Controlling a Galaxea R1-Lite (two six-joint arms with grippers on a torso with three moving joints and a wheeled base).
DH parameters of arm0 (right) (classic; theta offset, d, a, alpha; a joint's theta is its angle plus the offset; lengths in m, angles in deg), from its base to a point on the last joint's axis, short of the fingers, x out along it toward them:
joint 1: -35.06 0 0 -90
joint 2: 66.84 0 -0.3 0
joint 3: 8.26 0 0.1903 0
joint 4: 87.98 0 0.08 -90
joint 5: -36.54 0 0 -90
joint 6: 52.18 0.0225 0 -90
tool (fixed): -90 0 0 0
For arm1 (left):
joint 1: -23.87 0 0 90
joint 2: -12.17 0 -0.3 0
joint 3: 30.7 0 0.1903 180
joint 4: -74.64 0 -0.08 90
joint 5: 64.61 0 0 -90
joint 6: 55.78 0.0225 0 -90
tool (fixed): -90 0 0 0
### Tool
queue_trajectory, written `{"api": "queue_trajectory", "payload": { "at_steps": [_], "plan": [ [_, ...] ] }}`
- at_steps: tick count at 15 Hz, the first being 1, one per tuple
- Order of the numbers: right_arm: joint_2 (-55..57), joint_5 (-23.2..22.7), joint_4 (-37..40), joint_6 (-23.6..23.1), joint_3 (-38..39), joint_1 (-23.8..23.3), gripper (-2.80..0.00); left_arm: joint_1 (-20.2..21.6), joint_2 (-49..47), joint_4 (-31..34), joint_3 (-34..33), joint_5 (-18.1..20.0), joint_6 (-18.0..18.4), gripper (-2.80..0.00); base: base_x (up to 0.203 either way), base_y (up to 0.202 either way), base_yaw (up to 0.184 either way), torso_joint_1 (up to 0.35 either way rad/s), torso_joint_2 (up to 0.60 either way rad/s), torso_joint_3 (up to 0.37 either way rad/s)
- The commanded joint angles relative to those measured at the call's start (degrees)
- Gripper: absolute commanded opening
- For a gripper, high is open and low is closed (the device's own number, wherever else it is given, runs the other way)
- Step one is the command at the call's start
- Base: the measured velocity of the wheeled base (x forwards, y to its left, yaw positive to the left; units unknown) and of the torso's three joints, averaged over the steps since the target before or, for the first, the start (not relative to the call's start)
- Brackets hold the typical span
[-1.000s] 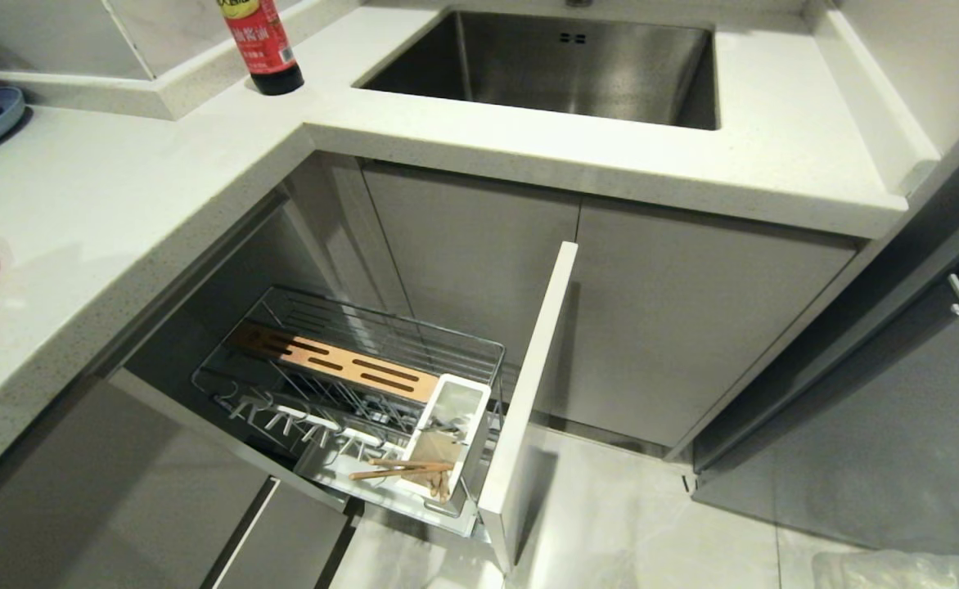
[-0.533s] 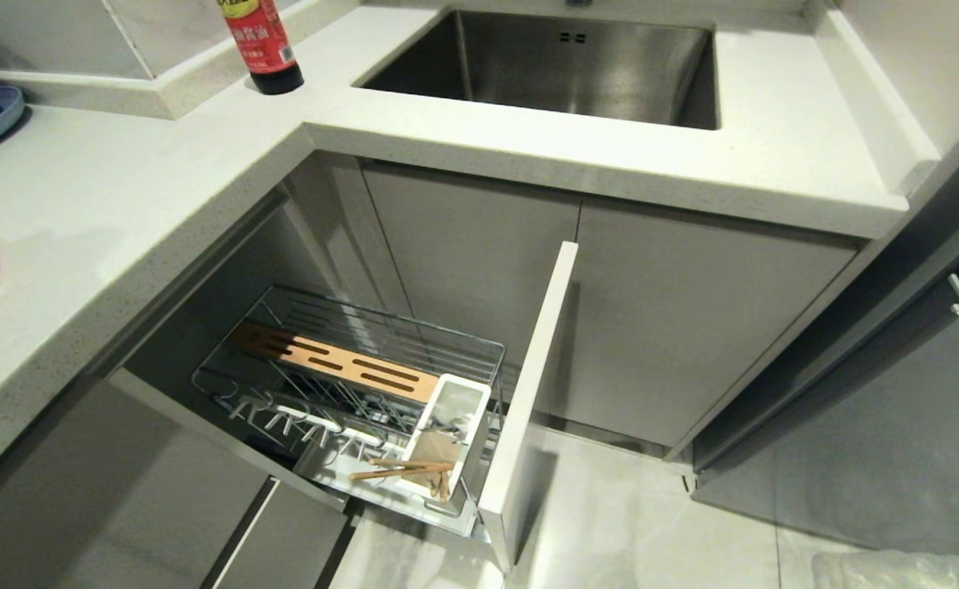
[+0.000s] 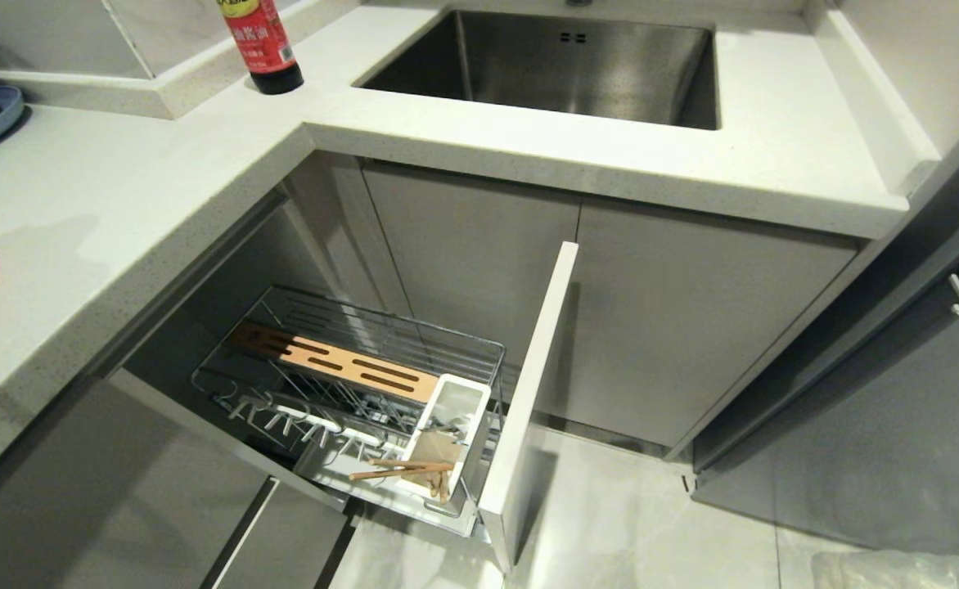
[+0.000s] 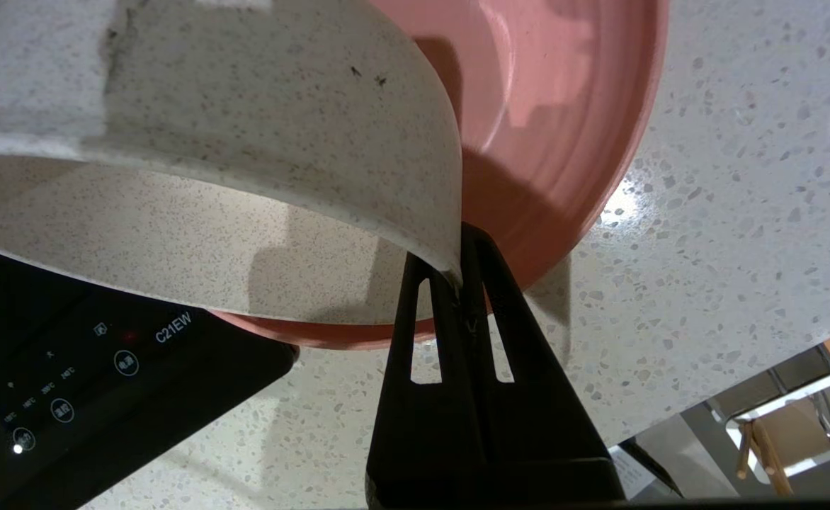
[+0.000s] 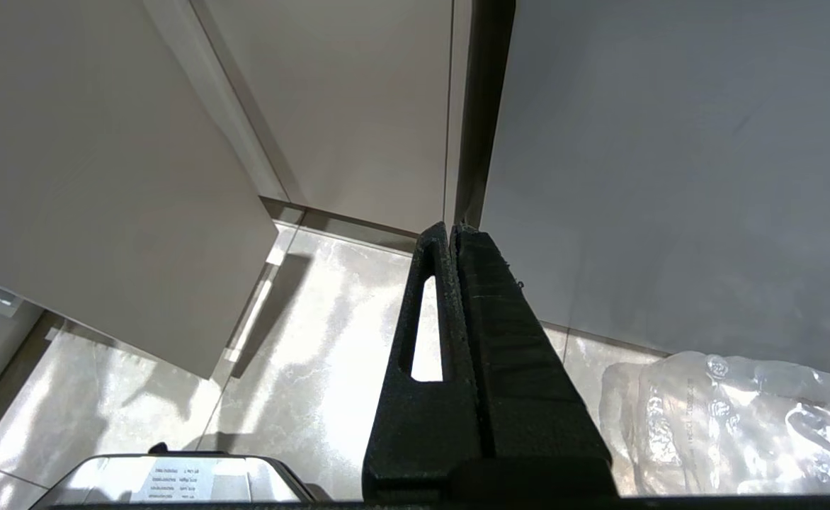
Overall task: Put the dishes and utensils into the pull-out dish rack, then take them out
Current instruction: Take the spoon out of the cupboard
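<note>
The cream-white speckled bowl [image 4: 209,156] is pinched by its rim in the left end effector [image 4: 457,273], being lowered onto the salmon-pink plate [image 4: 564,120] on the countertop.

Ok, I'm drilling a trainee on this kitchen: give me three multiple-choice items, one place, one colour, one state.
1. Where are the chopsticks? A) sink B) white caddy C) countertop
2. What colour is the plate under the bowl? A) blue B) green C) salmon pink
3. The left tool is: A) open B) shut on the bowl's rim C) shut, empty
1B: they lean in the caddy. 2C: pink shows beneath the bowl. 3B: its fingers pinch the rim.
</note>
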Motion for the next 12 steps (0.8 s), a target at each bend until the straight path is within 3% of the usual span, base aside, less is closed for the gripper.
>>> {"api": "queue_trajectory", "payload": {
  "at_steps": [1, 12],
  "plan": [
    [0.0, 0.0, 0.0, 0.0, 0.0, 0.0, -2.8, 0.0, -0.4, 0.8, -0.1, 0.0, -0.1, -2.8, 0.0, 0.0, 0.0, 0.0, 0.0, 0.0],
    [0.0, 0.0, 0.0, 0.0, 0.0, 0.0, -2.8, 0.1, 0.2, 1.1, -0.2, -0.1, -0.8, -2.8, 0.0, 0.0, 0.0, 0.0, 0.0, 0.0]
  ]
}}
